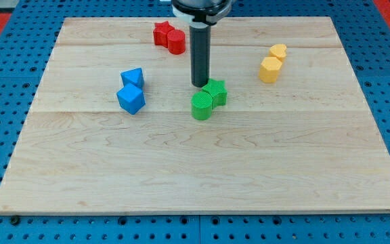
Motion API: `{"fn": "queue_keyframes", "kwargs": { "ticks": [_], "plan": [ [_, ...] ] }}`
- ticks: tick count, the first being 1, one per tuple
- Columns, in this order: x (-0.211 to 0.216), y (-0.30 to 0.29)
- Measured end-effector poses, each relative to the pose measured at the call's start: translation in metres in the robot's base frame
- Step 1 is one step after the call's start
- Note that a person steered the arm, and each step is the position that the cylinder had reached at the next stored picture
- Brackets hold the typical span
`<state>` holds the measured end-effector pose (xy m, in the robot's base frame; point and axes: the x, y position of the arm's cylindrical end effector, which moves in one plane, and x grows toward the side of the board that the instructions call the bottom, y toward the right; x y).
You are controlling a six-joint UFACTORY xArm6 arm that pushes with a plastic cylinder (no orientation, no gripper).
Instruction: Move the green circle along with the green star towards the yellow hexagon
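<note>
Right now my tip [200,84] touches the green star [216,91] and green circle [201,106] from their upper left; the yellow hexagon [270,70] lies rightward, slightly higher. No fingers here.

We saw a bright, even picture. The light seemed to come from above, because the shadows were small and soft and sat close under each block. The wooden board [195,169] looked pale and clean, with no strong glare on it. The blocks had sharp edges, so nothing looked blurry. The dark rod [200,57] had a faint shine along its side.
</note>
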<state>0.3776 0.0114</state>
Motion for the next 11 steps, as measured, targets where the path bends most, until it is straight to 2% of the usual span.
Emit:
{"fn": "queue_keyframes", "kwargs": {
  "ticks": [1, 2, 3, 4, 5, 6, 7, 9, 10, 11],
  "plan": [
    [0.016, -0.007],
    [0.053, -0.017],
    [0.053, -0.015],
    [0.053, -0.043],
    [0.113, -0.044],
    [0.146, -0.038],
    [0.094, -0.025],
    [0.088, -0.03],
    [0.073, 0.02],
    [0.087, 0.067]
  ]
}}
